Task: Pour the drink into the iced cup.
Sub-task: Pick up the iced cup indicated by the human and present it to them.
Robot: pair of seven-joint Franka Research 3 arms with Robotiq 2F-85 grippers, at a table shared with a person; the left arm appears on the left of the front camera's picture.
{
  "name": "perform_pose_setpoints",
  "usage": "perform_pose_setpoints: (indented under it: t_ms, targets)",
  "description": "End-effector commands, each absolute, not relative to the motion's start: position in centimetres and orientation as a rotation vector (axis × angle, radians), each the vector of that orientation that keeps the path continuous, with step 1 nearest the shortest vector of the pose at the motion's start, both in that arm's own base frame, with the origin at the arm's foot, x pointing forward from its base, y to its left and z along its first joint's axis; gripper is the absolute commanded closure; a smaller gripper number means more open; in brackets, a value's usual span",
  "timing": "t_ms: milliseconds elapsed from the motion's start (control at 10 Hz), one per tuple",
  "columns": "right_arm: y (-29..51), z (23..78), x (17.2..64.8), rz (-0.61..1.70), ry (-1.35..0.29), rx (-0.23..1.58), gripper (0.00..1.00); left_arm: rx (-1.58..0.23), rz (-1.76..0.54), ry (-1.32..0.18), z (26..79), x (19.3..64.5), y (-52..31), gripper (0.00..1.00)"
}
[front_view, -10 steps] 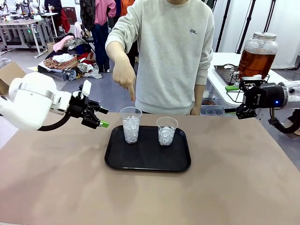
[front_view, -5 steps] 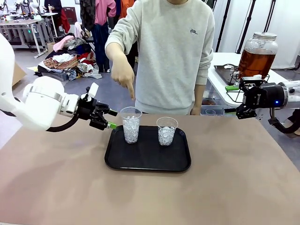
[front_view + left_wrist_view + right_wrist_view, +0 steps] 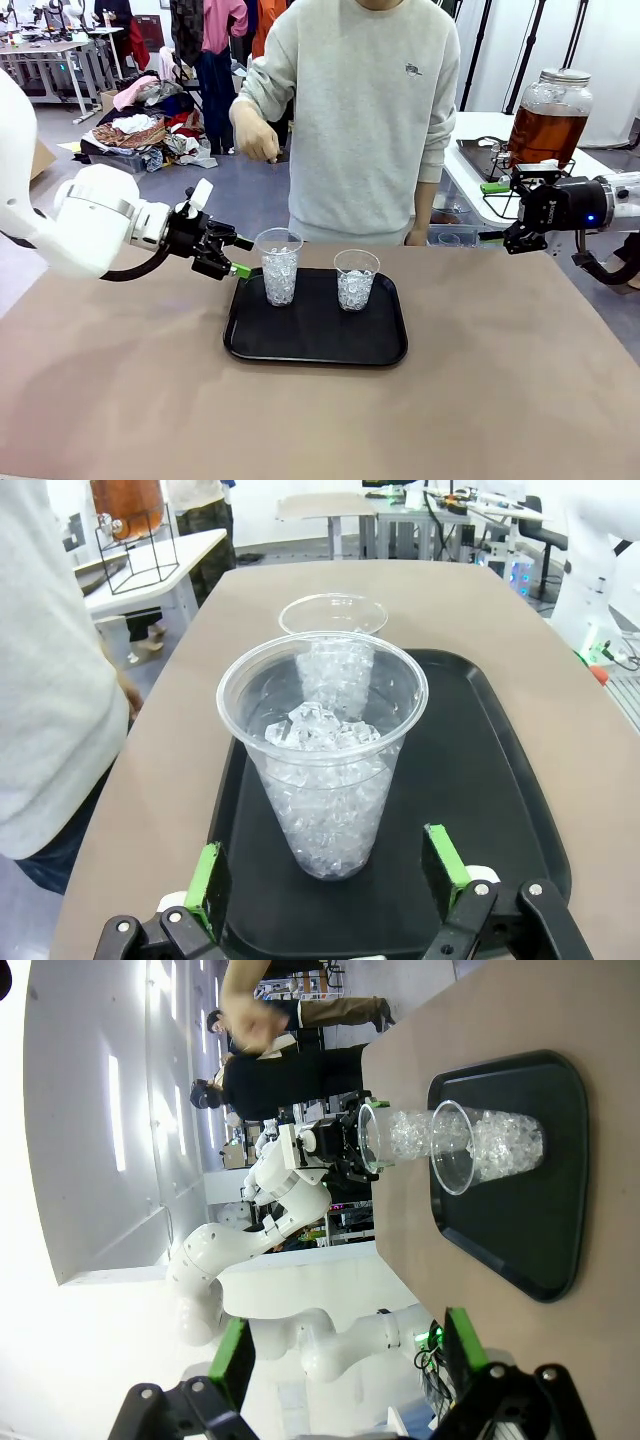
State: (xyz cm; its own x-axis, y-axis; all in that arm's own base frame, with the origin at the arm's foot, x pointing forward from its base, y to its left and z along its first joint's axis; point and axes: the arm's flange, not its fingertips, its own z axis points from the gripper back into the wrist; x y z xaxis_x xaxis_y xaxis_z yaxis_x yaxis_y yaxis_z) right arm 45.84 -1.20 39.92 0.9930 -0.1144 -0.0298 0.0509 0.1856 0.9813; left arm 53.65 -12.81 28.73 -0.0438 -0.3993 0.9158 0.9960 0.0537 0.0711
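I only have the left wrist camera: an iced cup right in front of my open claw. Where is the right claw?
Observer: The right claw hangs open at the table's far right edge, clear of the tray.
Operator: Is the drink's jar lidded?
Observer: Yes, a silvery lid sits on the jar of amber drink, beyond that claw.
Operator: Any hand over the tray?
Observer: No, the person's hand is up at chest height.
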Motion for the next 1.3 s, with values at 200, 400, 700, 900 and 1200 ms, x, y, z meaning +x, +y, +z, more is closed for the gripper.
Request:
perform_pose_setpoints:
  t_ms: [200, 400, 700, 900, 1200]
  targets:
    - [-1.2, 40.1, 45.7, -0.116, -0.057, 1.381, 0.0, -0.825, -1.368, -0.974, 28.7, 53.7, -12.7, 0.0]
    - [-1.2, 40.1, 45.7, -0.116, -0.057, 1.381, 0.0, -0.849, -1.354, -0.984, 28.2, 53.8, -13.0, 0.0]
    - [-1.2, 40.1, 45.7, -0.116, -0.057, 1.381, 0.0, -0.847, -1.352, -1.001, 27.5, 53.9, -13.3, 0.0]
    - [-1.2, 40.1, 45.7, -0.116, -0.057, 1.381, 0.0, -0.869, -1.356, -1.001, 26.9, 54.1, -13.8, 0.0]
    - [-1.2, 40.1, 45.7, -0.116, -0.057, 1.381, 0.0, -0.88, -1.367, -0.999, 26.5, 54.5, -14.6, 0.0]
